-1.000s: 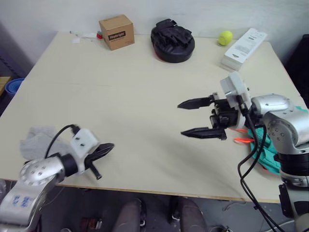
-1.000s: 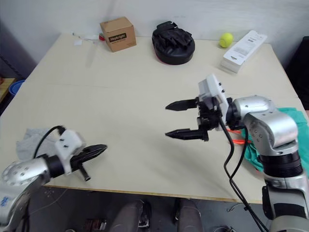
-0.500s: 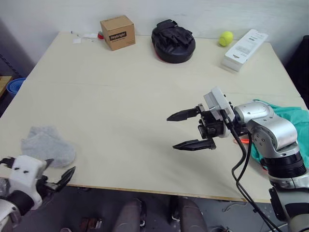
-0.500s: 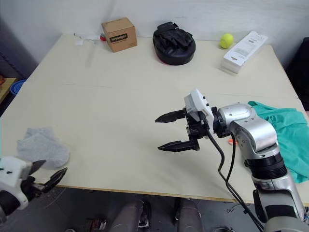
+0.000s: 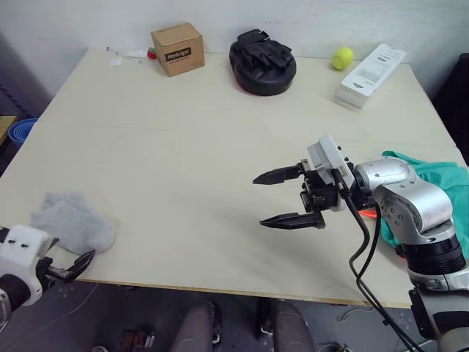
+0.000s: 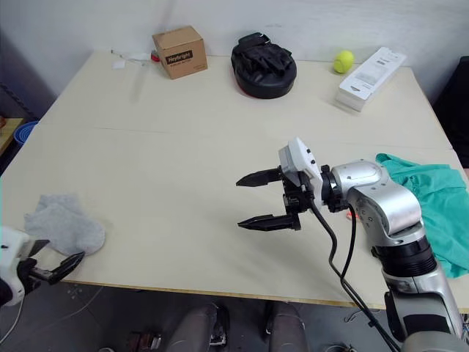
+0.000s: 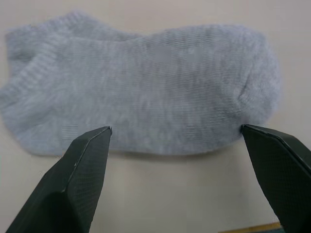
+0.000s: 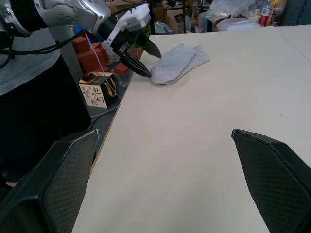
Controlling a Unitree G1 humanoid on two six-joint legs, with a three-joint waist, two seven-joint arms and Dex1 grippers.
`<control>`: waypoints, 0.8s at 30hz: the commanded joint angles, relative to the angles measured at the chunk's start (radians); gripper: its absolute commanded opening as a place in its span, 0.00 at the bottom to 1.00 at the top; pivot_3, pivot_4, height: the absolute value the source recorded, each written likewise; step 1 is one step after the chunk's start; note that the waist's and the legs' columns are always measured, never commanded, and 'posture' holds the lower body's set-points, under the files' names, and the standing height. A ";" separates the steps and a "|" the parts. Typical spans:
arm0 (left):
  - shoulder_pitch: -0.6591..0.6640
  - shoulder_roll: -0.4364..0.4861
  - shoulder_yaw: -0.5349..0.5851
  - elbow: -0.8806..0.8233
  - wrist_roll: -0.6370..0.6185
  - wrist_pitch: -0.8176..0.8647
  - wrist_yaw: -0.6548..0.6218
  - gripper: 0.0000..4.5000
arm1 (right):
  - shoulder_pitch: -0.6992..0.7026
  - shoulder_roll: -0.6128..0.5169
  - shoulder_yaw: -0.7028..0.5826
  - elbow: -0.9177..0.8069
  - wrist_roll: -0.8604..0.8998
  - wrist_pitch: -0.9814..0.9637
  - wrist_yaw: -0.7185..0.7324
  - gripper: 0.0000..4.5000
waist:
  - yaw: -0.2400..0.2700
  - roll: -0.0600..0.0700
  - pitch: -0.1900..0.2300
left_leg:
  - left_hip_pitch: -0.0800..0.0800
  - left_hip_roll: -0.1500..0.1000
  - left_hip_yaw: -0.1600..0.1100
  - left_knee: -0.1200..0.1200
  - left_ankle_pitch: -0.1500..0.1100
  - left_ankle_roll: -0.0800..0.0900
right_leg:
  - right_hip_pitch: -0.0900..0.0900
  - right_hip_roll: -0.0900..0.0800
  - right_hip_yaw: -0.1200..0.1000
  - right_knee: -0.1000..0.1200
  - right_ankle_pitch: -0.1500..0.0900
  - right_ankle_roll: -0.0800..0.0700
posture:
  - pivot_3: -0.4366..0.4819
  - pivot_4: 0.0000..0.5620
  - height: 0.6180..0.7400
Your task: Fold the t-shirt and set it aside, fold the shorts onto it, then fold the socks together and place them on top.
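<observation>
The light grey socks (image 5: pixel 73 220) lie overlapped near the table's front left corner. My left gripper (image 6: pixel 51 258) hovers just off the front edge beside them, open, with the socks (image 7: pixel 146 92) in front of its spread fingers and nothing held. My right gripper (image 5: pixel 259 200) hangs open and empty over the middle-right of the table. Behind that arm, the teal-green shorts (image 6: pixel 432 198) lie bunched at the right edge, with a bit of orange drawstring (image 5: pixel 370 213) showing. The t-shirt is out of view.
Along the far edge stand a cardboard box (image 5: pixel 176 48), a black padded mitt (image 5: pixel 262 60), a tennis ball (image 5: pixel 341 57) and a white carton (image 5: pixel 370 64). Red boxes and a small bag (image 8: pixel 97 92) sit off the table's front side.
My left gripper went from shut to open and drew back off the front left edge, uncovering the socks. My right arm moved only slightly, uncovering more of the shorts.
</observation>
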 commanded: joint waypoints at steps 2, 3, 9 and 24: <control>-0.066 0.041 -0.070 0.128 0.040 -0.015 -0.005 1.00 | 0.007 -0.008 -0.034 -0.054 0.025 0.005 -0.023 1.00 | 0.001 0.001 0.000 | 0.001 0.000 0.001 0.000 0.000 0.000 | 0.000 0.000 0.000 0.000 0.000 0.000 | 0.48 0.27 1.00; -0.081 0.049 -0.084 0.151 0.044 -0.018 -0.008 1.00 | 0.008 -0.007 -0.038 -0.058 0.028 0.009 -0.030 1.00 | 0.002 0.002 -0.001 | 0.001 0.000 0.000 -0.001 0.001 -0.001 | 0.000 0.000 0.000 0.001 0.000 0.000 | 0.48 0.27 1.00; -0.193 0.092 -0.170 0.281 0.052 -0.035 -0.032 0.91 | 0.020 -0.014 -0.057 -0.079 0.049 0.034 -0.068 1.00 | 0.007 0.009 -0.004 | 0.004 0.000 0.000 -0.002 0.003 -0.003 | 0.000 -0.002 0.000 0.005 -0.001 -0.002 | 0.48 0.27 1.00; -0.329 0.108 -0.285 0.279 0.028 -0.051 -0.094 0.01 | 0.065 -0.049 -0.075 -0.130 0.052 0.031 -0.094 1.00 | 0.007 0.014 -0.007 | 0.004 -0.001 0.001 -0.003 0.004 -0.003 | 0.000 -0.002 0.000 0.006 -0.001 -0.002 | 0.48 0.27 1.00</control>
